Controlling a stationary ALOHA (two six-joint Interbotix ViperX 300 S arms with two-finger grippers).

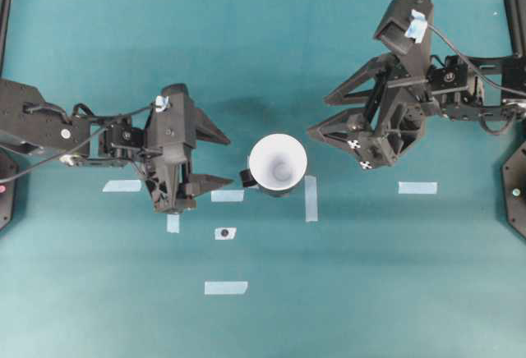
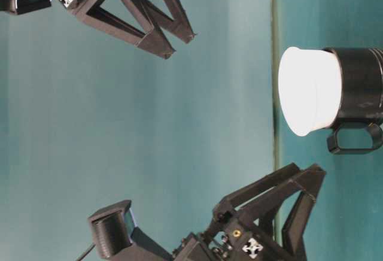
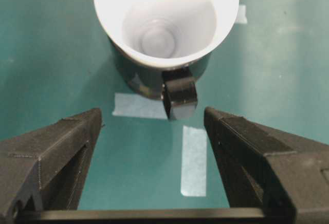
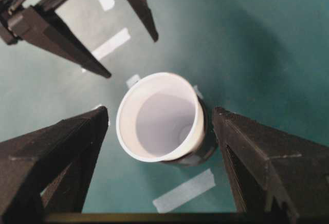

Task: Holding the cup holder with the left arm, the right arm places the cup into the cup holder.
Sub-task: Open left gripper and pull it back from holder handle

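Between the two arms, on the teal table (image 1: 370, 292), the plain white tapered paper cup (image 1: 278, 161) sits inside the small glossy black cup holder (image 3: 139, 77), whose stubby handle points left. Left gripper (image 1: 215, 159) and right gripper (image 1: 320, 116) both stand wide apart, holding nothing, each near the cup but not touching it.

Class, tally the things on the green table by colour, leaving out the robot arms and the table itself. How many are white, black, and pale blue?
White: 1, the cup
Black: 1, the cup holder
Pale blue: 7 tape strips
Total: 9
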